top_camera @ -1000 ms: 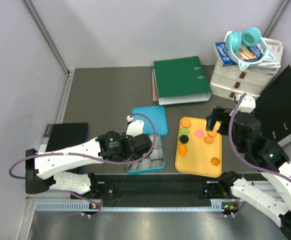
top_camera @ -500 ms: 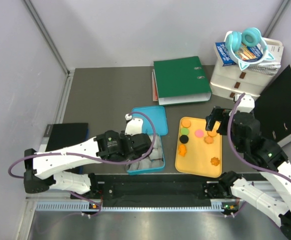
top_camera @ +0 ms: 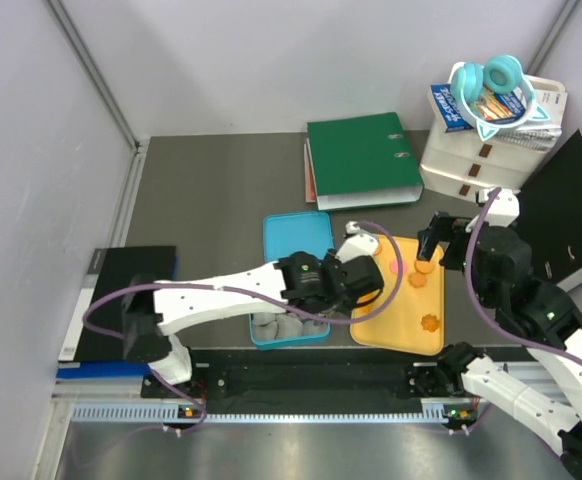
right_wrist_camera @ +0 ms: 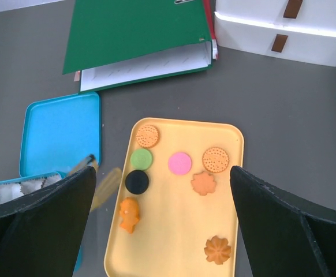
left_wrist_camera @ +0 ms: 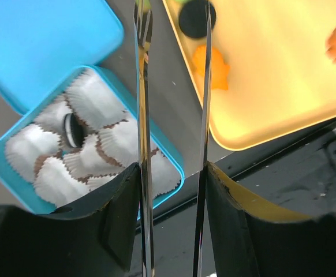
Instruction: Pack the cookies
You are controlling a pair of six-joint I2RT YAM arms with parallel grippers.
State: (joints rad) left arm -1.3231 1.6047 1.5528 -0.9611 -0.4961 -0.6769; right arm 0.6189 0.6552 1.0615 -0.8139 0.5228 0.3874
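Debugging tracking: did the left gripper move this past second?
Yes, left gripper swung right, from over the blue box to the left edge of the yellow tray.

The dark grey table (top_camera: 211, 190) carries a green binder (top_camera: 361, 158) and a white drawer unit (top_camera: 468, 165) at upper right. A blue lid (top_camera: 296, 238) and a yellow tray (top_camera: 411, 303) lie at centre.

Left arm (top_camera: 221, 290) stretched low toward robot's right, wrist angled down. Left gripper (left_wrist_camera: 174, 17): thin fingers parallel, partly apart, empty. Right arm (top_camera: 531, 300) raised, elbow bent. Right gripper (right_wrist_camera: 163, 173) tilted well forward, jaws spread wide, empty.
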